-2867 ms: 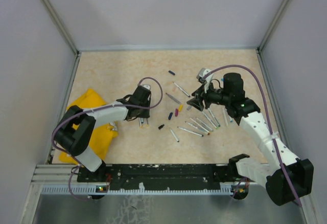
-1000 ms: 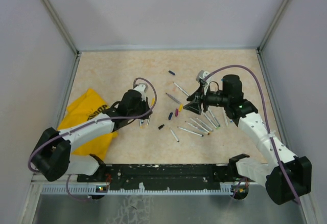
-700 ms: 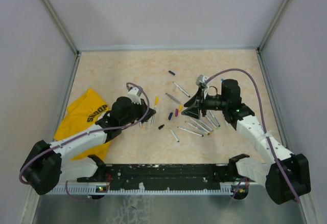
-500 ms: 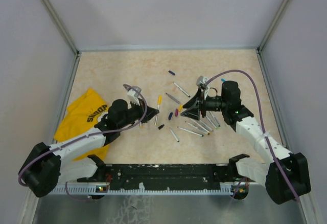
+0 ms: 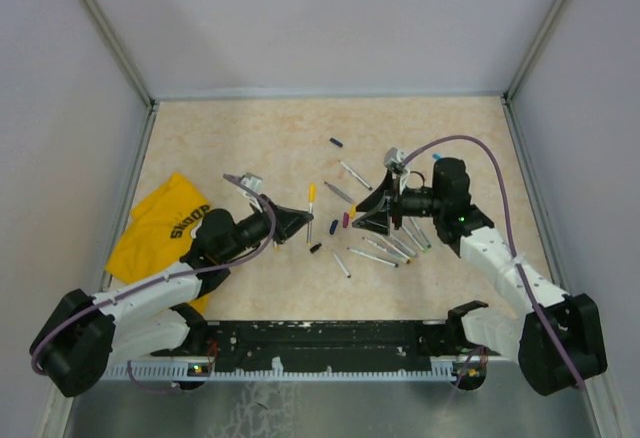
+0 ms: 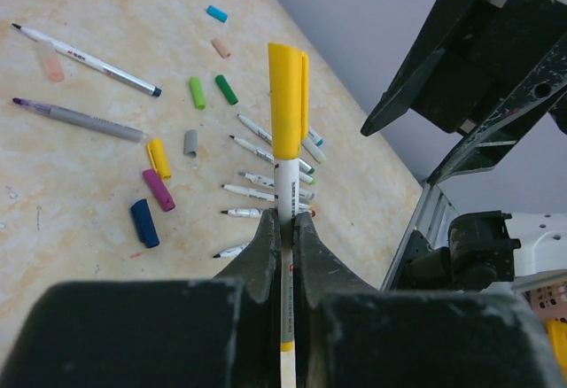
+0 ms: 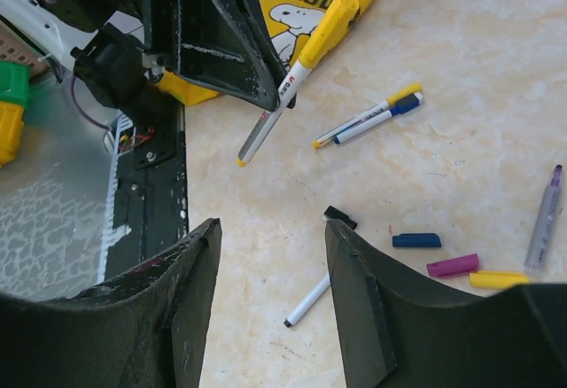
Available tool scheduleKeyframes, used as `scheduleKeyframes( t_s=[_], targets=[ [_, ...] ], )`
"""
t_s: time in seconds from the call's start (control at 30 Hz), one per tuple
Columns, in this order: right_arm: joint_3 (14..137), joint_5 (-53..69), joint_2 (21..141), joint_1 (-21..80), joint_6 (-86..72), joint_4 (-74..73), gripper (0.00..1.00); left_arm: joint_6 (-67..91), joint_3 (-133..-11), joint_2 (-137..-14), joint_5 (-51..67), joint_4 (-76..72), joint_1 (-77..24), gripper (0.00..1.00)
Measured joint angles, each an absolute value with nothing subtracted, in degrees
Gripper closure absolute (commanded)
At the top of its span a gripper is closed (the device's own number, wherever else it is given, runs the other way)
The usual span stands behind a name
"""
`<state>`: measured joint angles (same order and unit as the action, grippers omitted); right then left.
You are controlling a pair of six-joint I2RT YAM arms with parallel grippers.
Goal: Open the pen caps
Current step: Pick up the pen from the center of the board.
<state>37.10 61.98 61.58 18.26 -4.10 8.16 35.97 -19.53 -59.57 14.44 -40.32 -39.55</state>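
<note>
Top external: capped pen (image 5: 310, 210) in left hand (image 5: 299, 221), near right hand (image 5: 359, 214)

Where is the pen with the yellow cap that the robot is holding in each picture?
Top external: the yellow-capped pen is just left of centre, held by the left gripper.
Left wrist: it stands up the middle, between the fingers.
Right wrist: it slants near the top centre.
Shared landmark: the loose magenta cap, lying between a blue cap and a loose yellow cap.
</note>
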Motion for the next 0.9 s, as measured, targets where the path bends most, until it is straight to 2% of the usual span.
scheduleKeyframes(
  t_s=[0.9],
  targets=[
    [37.1,62.22,63.51,20.58,-4.08,8.19,0.47,39.0,-18.06,-60.9,13.47,-52.84,-42.19,1.0]
  ],
)
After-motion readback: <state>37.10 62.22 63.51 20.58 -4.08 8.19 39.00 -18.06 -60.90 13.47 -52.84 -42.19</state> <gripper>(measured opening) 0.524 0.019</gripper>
